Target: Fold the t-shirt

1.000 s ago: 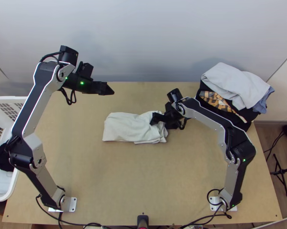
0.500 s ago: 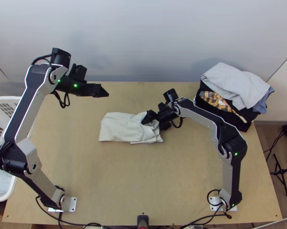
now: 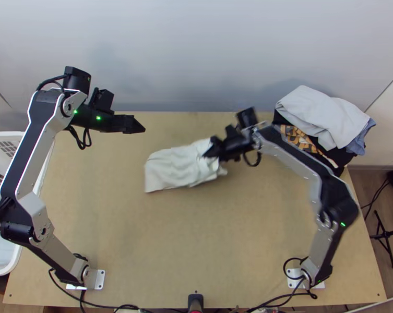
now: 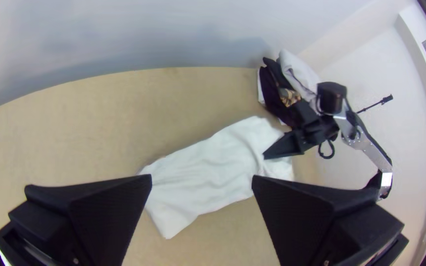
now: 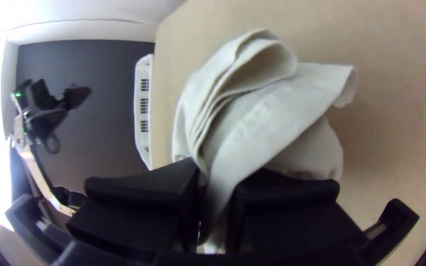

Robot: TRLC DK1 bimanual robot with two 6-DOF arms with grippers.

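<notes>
The right gripper [image 5: 219, 178] clenches one end of the long folded t-shirt [image 3: 175, 166] in its fingers; the left gripper [image 4: 201, 181], fingers parted, hangs nearer the t-shirt's other end

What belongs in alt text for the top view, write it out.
A robot's right gripper pinches the right end of a pale folded t-shirt on a wooden table. The left gripper hangs clear of it. Clothes lie piled at the far right corner; a white basket stands left.

The top view looks steeply down; both wrist views share the t-shirt [image 4: 208, 170].
</notes>
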